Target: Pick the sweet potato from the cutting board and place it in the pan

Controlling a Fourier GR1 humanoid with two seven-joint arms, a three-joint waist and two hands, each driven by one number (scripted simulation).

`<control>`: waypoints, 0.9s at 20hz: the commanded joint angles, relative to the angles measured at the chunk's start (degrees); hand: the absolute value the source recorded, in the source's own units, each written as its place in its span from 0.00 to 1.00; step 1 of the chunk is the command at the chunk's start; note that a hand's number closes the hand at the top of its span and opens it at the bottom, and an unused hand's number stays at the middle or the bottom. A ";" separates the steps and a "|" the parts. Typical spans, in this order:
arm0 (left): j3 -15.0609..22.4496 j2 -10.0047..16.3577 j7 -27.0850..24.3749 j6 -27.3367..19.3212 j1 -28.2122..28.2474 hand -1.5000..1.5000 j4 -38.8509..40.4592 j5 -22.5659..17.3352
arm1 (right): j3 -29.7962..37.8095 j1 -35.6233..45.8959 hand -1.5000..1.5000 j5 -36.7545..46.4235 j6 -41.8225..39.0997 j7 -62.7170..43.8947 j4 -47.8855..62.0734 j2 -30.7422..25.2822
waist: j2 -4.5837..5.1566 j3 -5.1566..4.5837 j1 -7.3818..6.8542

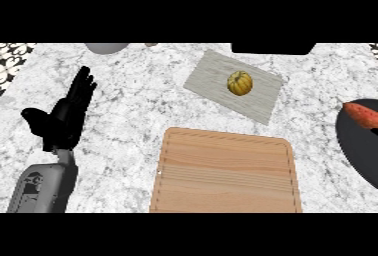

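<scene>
Across the marble counter [118, 125] I see a wide stretch of open stone left of the cutting board [225, 172], whose near edge runs out of view. Right of the board, with a strip of stone between, the dark pan [358, 150] is cut by the view's edge. Just beyond the board's far edge a grey mat [214, 82] sits askew. Well left of the board my left hand [63, 117] rests with fingers straight and relaxed. The sweet potato [362, 116] lies in the pan, by its far rim. A small yellow squash [239, 83] sits mid-mat.
</scene>
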State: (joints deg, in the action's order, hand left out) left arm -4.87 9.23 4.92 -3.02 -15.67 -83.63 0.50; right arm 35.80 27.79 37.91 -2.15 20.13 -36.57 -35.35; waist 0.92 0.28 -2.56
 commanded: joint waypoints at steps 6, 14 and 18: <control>0.03 0.14 2.27 -0.22 0.97 0.50 -3.97 -0.25 | 2.18 4.57 0.00 -2.39 -0.20 13.47 17.92 -2.91 | -0.22 0.02 0.17; -2.23 1.74 -0.03 1.77 3.69 0.50 -1.47 -1.70 | 12.62 2.81 0.00 -15.53 -11.05 19.38 18.09 -7.50 | -0.87 -0.18 2.21; -3.06 1.60 -1.35 -0.16 2.75 0.50 0.64 -0.33 | 13.30 -2.77 0.00 -18.85 -24.62 20.68 18.18 -10.42 | -1.23 -0.35 3.67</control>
State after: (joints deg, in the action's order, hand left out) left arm -6.80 10.13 4.56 -2.95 -13.55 -83.80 0.04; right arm 47.31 28.21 22.87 -16.55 39.75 -18.53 -43.36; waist 0.09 0.08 -0.03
